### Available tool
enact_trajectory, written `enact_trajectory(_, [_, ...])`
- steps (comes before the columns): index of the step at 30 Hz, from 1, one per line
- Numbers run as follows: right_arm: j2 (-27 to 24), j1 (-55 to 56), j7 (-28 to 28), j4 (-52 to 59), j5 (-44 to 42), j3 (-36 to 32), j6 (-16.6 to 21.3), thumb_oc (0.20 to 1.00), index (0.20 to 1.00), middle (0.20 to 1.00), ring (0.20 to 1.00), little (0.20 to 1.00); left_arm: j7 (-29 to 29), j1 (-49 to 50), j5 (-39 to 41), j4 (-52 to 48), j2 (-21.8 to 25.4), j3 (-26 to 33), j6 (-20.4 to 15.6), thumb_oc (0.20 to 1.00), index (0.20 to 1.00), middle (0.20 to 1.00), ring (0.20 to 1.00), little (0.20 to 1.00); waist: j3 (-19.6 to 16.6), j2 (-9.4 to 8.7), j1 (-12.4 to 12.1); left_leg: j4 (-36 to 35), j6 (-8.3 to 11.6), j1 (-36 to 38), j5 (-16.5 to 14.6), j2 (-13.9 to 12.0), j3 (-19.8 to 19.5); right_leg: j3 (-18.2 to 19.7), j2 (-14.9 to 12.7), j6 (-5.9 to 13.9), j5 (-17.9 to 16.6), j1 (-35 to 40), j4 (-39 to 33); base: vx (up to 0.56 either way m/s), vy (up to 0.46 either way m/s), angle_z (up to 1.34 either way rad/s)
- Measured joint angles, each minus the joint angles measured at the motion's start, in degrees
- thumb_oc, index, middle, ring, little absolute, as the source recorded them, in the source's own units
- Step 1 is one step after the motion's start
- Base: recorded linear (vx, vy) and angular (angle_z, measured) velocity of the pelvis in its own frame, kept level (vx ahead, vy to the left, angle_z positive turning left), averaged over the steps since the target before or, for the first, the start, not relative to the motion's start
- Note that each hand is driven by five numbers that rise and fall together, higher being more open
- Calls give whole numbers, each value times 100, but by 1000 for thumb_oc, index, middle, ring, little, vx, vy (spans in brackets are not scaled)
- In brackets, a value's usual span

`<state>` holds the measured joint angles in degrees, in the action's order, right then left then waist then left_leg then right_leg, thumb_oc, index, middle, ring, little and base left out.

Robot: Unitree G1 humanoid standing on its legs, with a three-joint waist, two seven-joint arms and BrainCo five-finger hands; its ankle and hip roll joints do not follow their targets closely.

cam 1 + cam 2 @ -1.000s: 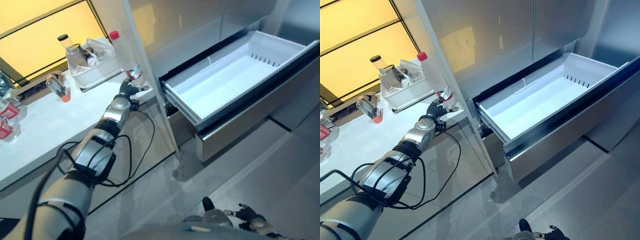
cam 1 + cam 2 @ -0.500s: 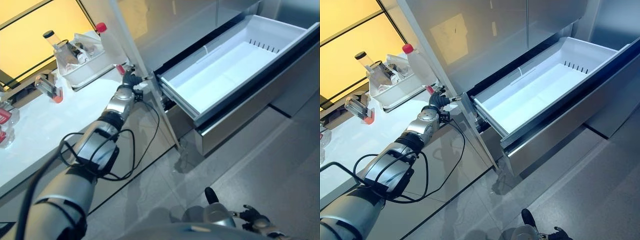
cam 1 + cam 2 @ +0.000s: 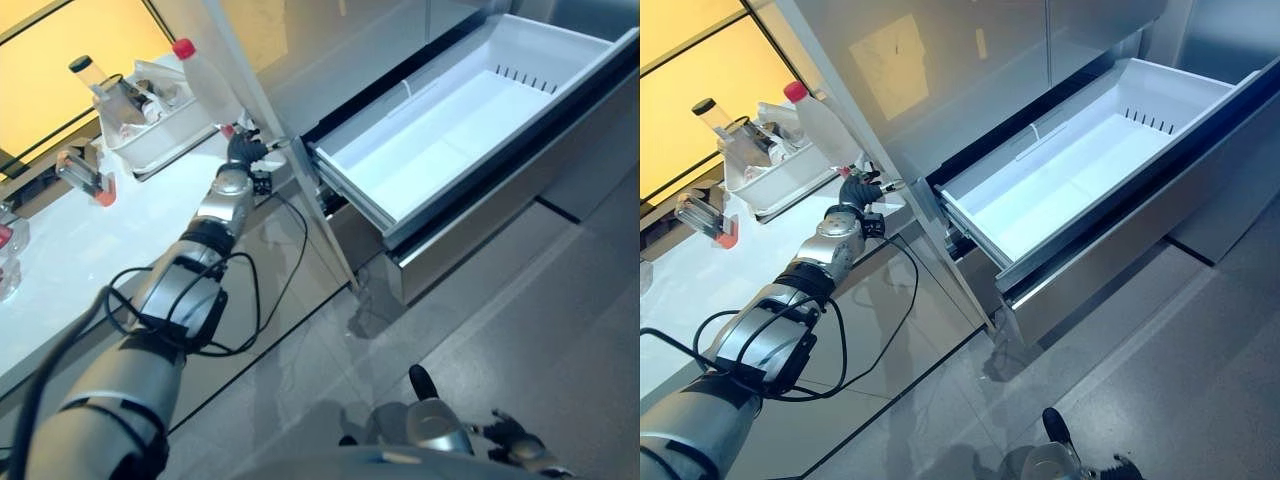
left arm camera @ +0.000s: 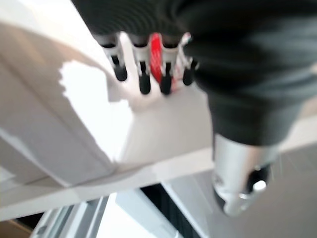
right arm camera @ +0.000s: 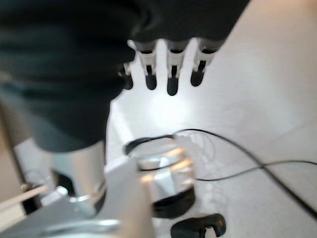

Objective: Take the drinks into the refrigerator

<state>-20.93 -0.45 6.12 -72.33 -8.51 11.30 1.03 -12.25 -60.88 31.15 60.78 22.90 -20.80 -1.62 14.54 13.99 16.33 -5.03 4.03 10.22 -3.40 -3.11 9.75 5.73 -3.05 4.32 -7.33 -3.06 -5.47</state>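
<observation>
A clear drink bottle [image 3: 208,88] with a red cap and a red label stands at the white counter's edge, next to the refrigerator's side. My left hand [image 3: 240,152] reaches up to its base. In the left wrist view the fingers [image 4: 144,74] are straight, with the red label [image 4: 155,52] showing just past them and the thumb held apart; the hand is open. The refrigerator's white drawer [image 3: 352,196] is pulled out and holds nothing. My right hand [image 3: 522,452] hangs low over the floor, and its fingers [image 5: 171,69] are relaxed and open.
A white tray [image 3: 152,148] with several containers sits behind the bottle. A small bottle with an orange cap [image 3: 82,175] lies on the counter [image 3: 100,235], and more bottles stand at the far left [image 3: 6,262]. The open drawer juts over the grey floor.
The camera has shifted, so the whole scene sits further left and higher. My left hand stays at the bottle's base. The right hand has moved a little.
</observation>
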Motion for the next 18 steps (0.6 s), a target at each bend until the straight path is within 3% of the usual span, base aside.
enact_trajectory(3, [0,21,-55,0,0,-24,-3,1000,1000,1000,1000,1000,69,301,-72,-481,92,6,-33,1000,1000,1000,1000,1000,4,-6,-33,0,3,-1,-1,-22,-15,-6,8,-8,-6,-5,-6,-39,-19,-2])
enact_trajectory(4, [4,29,-65,6,0,-53,-1,1000,1000,1000,1000,1000,78,690,-114,-1046,210,-5,-86,1000,1000,1000,1000,1000,4,-5,-4,0,3,9,-2,-28,-29,-5,5,-18,-13,-3,-10,0,0,0])
enact_trajectory(8, [4,-68,-102,34,0,-174,9,1000,1000,1000,1000,1000,325,1222,-116,-1737,226,-2,-332,1000,1000,1000,1000,1000,17,-24,-170,1,3,38,-1,-36,-56,-37,6,-23,-10,55,-11,-35,-14,4])
enact_trajectory(18, [18,-139,-202,59,4,-195,19,1000,1000,1000,1000,1000,522,1879,-109,-2334,311,303,-430,1000,1000,1000,1000,1000,33,-50,-323,0,7,117,1,-80,-139,-147,13,-49,8,182,-13,-14,-12,5])
